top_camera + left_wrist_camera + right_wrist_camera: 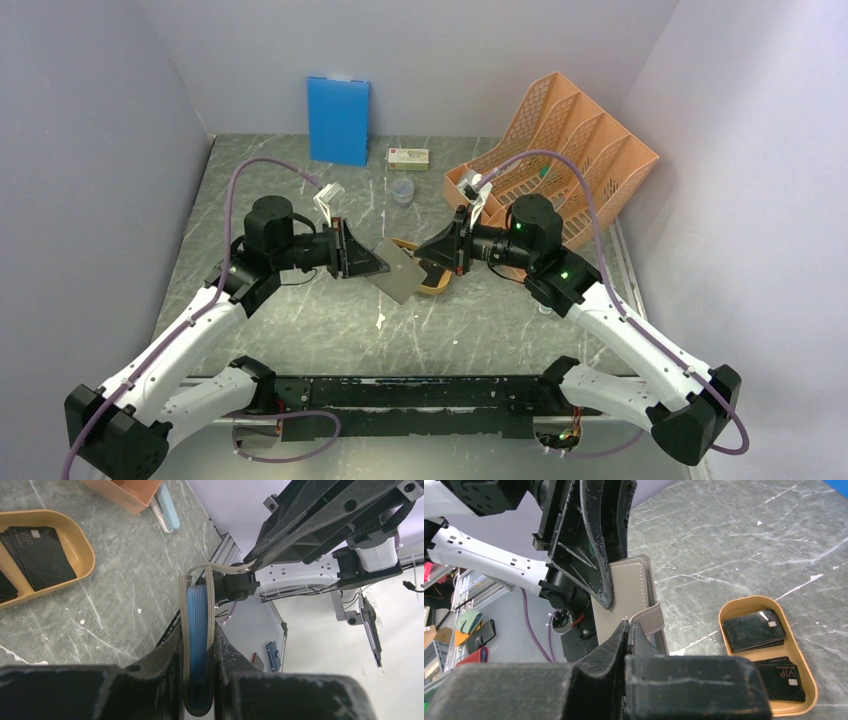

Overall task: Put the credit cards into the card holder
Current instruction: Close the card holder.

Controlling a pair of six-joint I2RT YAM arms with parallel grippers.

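Top external view: you held the card holder (403,275) above mid-table, your left gripper (385,266) clamped on its body and your right gripper (421,256) pinched shut on its strap. The credit cards (754,630) lay in the yellow tray (723,614) just to the right. None appeared loaded, so every card remained to insert.

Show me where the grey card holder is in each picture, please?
Top external: the card holder is in the middle, held up in the air.
Left wrist: bottom centre, seen edge-on, with blue pockets showing.
Right wrist: centre, with its grey face showing.
Shared landmark: the yellow tray of black cards, near it in all three views.
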